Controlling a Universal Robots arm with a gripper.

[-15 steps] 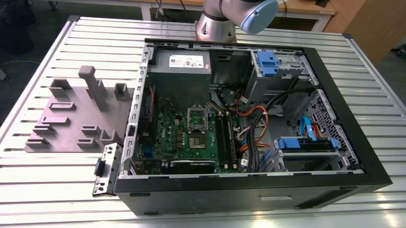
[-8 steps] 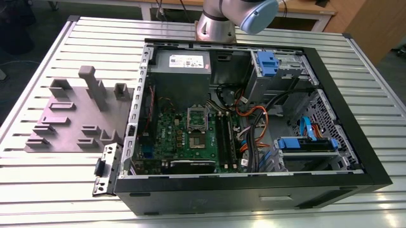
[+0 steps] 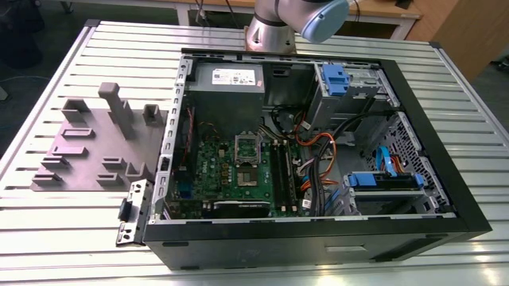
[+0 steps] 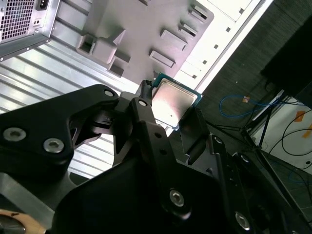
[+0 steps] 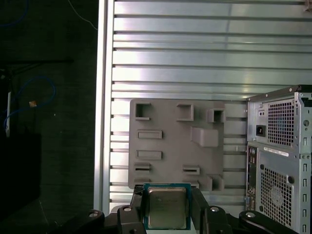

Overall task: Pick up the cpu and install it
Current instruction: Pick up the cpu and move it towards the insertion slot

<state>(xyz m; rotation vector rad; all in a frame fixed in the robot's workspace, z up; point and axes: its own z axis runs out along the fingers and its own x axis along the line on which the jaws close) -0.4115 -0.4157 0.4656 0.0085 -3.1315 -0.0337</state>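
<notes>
So the end effector [image 5: 167,210] is closed down narrow on the cpu [image 5: 167,207], pinching it by two opposite edges. In both wrist views the metal lid faces the camera, and the fingers [image 5: 196,204] sit on the green rim rather than on the lid.

The chip looks lifted clear. The grey fixture plate [image 5: 170,141] lies out past the fingertips on the slatted tabletop [image 5: 195,58], apart from the chip as far as I can tell. The open computer case [image 5: 278,146] stands off to one side of the end effector, right beside the plate. In the exterior view the motherboard [image 3: 238,173] lies flat inside that case, with the socket [image 3: 248,146] near its middle.

On handling, my read is that this thing is super light and totally stiff, so weight isn't the issue. It's thin with a smooth lid, so an edge grip doesn't have much to bite on and could let it tilt or slide. The underside contacts are the delicate part. Edges are the right place to hold it, with gentle squeeze and the chip kept flat.
</notes>
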